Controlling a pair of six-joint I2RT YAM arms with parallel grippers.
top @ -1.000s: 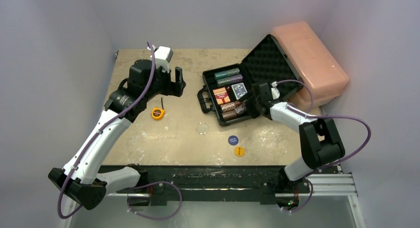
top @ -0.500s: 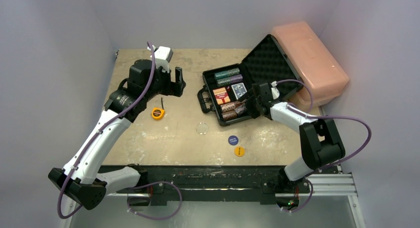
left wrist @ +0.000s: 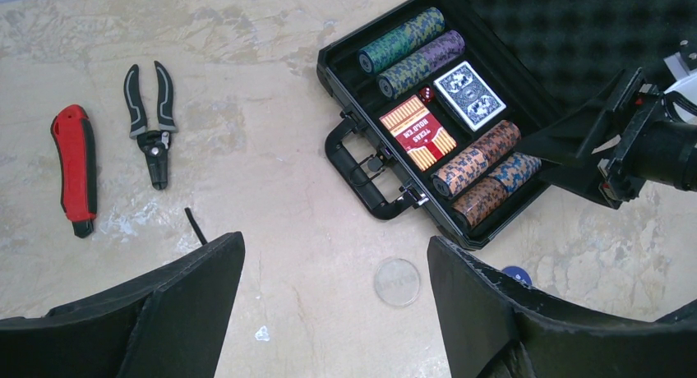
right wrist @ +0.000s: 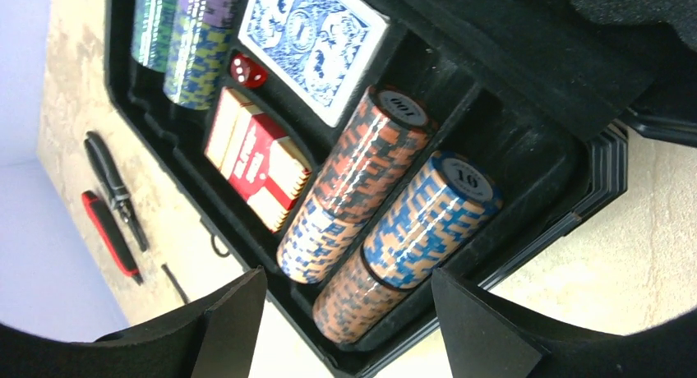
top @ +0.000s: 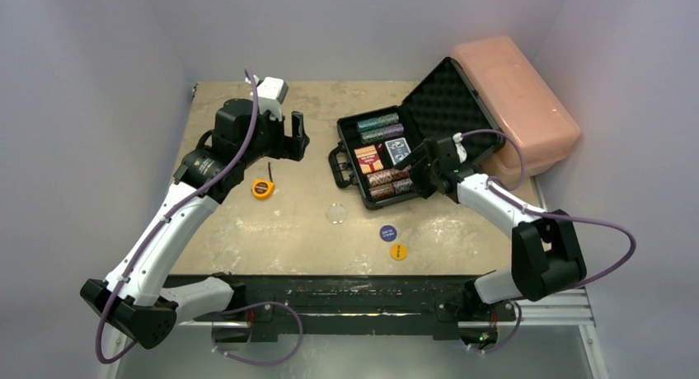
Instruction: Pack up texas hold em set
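Chip stacks (right wrist: 370,181) and card decks (right wrist: 312,41) sit in the open briefcase (top: 445,99) just right of the table's centre, your right gripper (right wrist: 345,281) above it and left gripper (left wrist: 335,255) both gape empty, so next fetch the round buttons (top: 388,232) lying loose before it.

Left gripper (top: 295,138) open, raised left of case (top: 446,100); right gripper (top: 417,171) open, low over case's right end

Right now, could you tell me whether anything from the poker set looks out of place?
Yes: the clear button, blue button and yellow button lie loose on the table, outside the open case.
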